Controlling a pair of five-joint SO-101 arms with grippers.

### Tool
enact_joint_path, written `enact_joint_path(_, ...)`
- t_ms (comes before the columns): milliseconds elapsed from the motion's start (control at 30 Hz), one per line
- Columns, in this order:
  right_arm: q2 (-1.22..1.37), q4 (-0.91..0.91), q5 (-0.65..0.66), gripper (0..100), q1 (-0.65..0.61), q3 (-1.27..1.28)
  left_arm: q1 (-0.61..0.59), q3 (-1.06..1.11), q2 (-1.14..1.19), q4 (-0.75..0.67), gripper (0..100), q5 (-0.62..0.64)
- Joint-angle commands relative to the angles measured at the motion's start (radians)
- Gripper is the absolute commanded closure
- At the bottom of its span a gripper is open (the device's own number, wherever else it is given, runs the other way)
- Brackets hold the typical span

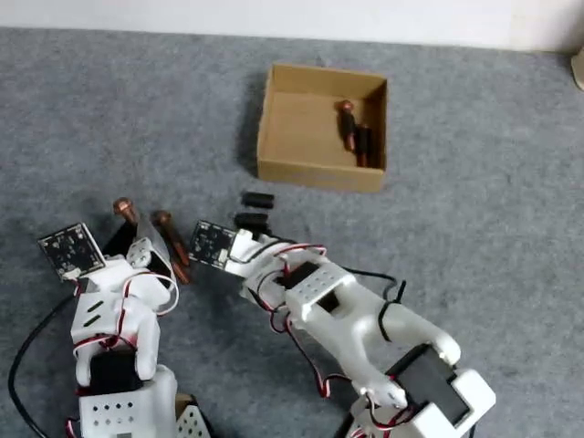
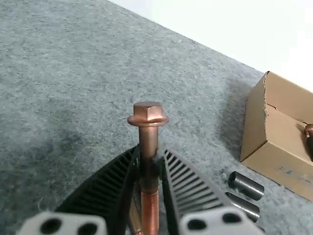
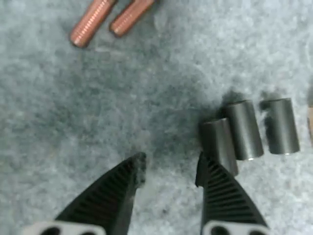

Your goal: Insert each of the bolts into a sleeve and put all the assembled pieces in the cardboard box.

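My left gripper (image 2: 149, 169) is shut on the shank of a copper bolt (image 2: 148, 117), whose hex head points away from the wrist. In the high view this bolt (image 1: 124, 210) sits at the left gripper (image 1: 137, 240), and a second bolt (image 1: 170, 235) lies on the carpet just beside it. My right gripper (image 3: 171, 166) is open and low over the carpet, one fingertip (image 3: 203, 169) against the nearest of three dark sleeves (image 3: 218, 144). The other two sleeves (image 3: 244, 129) (image 3: 281, 126) lie side by side beyond it. The cardboard box (image 1: 319, 169) holds two assembled bolts and sleeves (image 1: 352, 130).
Grey carpet covers the table. Two sleeves (image 1: 257, 198) (image 1: 251, 220) lie between the box and the right gripper (image 1: 239, 245). Threaded bolt ends (image 3: 93, 22) show off to one side of the right gripper. Open carpet spreads to the right of the box.
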Motion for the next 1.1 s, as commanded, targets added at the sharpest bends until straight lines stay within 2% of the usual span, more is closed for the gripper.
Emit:
enact_joint_path(0,0.007,-0.027,0.02,83.6,-0.007,-0.038,-0.012,-0.021,-0.016,-0.009,100,-0.005)
enact_joint_path(267,0.064,-0.105,0.018,83.6,0.018,-0.111,-0.013,-0.021,-0.016,-0.009,100,-0.005)
enact_joint_path(567,0.298,-0.099,0.02,83.6,0.058,-0.291,-0.013,-0.021,-0.016,-0.009,100,-0.008)
enact_joint_path(767,0.311,0.041,0.021,83.6,0.081,-0.329,-0.013,-0.019,-0.016,-0.009,100,-0.009)
enact_joint_path(1067,0.317,0.125,0.023,83.6,0.081,-0.331,-0.015,-0.019,-0.016,-0.009,100,-0.009)
